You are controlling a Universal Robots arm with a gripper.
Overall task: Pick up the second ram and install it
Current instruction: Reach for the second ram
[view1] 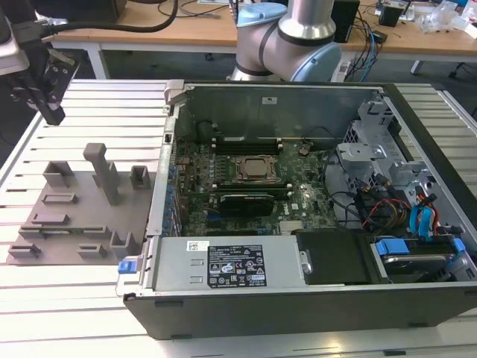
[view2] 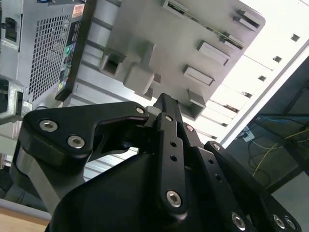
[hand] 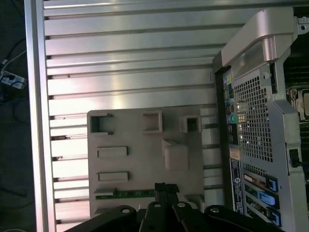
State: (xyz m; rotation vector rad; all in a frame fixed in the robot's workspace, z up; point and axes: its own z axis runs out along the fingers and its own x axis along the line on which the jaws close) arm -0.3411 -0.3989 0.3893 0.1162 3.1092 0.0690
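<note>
The second ram [hand: 126, 194]: thin green stick in the first wrist view, standing on its long edge in a narrow slot of the gray tray [hand: 145, 145]. Free in its slot, toward the front of the tray.

Biggest thing: silver table [view1: 74, 313] made of long metal slats, spread across the whole exterior view. On top of it, filling the middle and right of that frame, big black computer case [view1: 298, 309] with its lid off. Inside the case:
- green motherboard [view1: 298, 205] in the middle
- silver power box [view1: 223, 270] with a label, along the lower edge
- square metal processor socket [view1: 253, 168] near the middle
- bunch of coloured wires [view1: 402, 212] at the right

Gray tray [view1: 82, 216] at the left of the exterior view, flat on the table, just beside the case. Little blocks and slots sticking up from it.

Robot arm [view1: 298, 33], gray and blue, at the upper middle of the frame, behind the case.

Black gripper [view1: 54, 115] in the upper left corner of the exterior view, up in the air, pointing down, well apart from the tray. Its two tips closed, pressed together. In the first wrist view, tips right over one end of the green stick. In the second wrist view, gripper [view2: 164, 99] seen in front of the tray [view2: 159, 29] and the side of the case [view2: 48, 48].
</note>
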